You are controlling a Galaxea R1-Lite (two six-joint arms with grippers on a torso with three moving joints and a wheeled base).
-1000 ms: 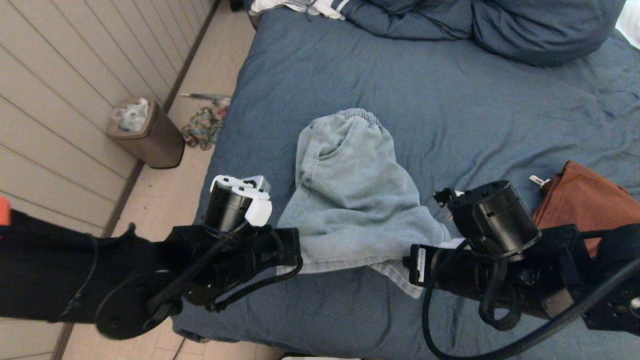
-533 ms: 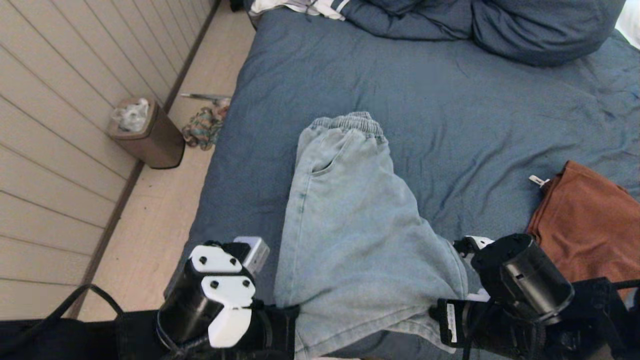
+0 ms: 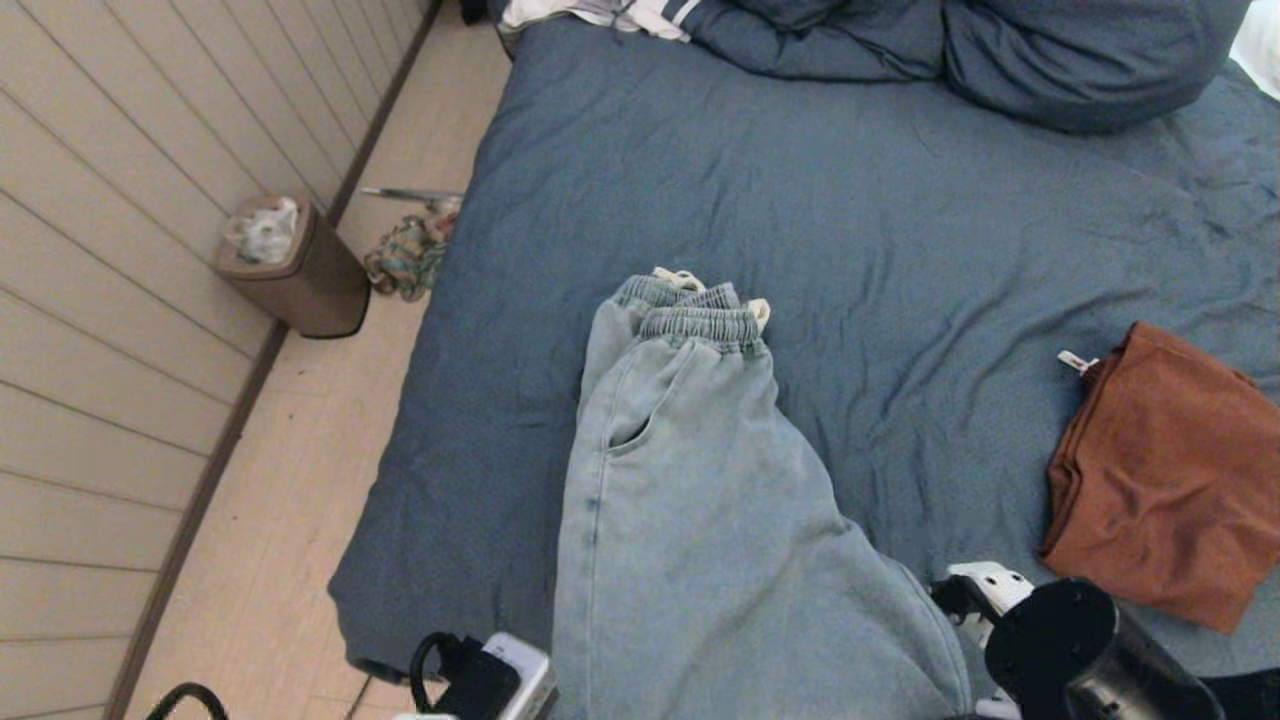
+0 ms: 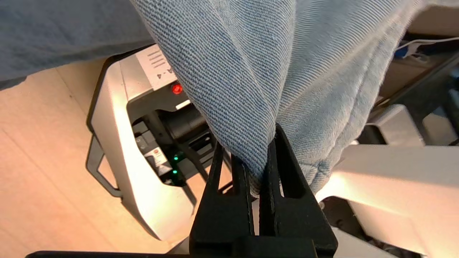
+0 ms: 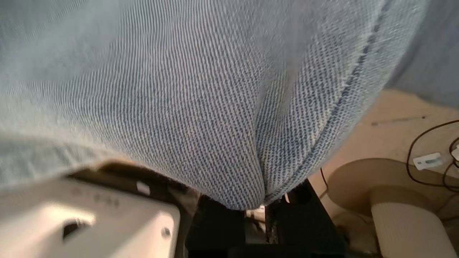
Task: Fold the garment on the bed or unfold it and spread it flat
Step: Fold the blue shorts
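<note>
The pale denim trousers are stretched along the near left part of the bed, waistband far. Each hem corner is pinched between the fingers of the left gripper and right gripper, apparently so the legs can be drawn out flat.

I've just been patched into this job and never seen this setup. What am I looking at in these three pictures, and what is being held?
This is a two-armed robot standing at the foot of a bed. The wide picture comes from its head camera, looking down; the two close-ups come from cameras on its wrists. On the blue cover lie light blue jeans, waistband away from the robot, and a folded rust-brown garment to their right. The left gripper is shut on the jeans' fabric, and the right gripper pinches another part of it. A bin stands on the floor to the left.
</note>
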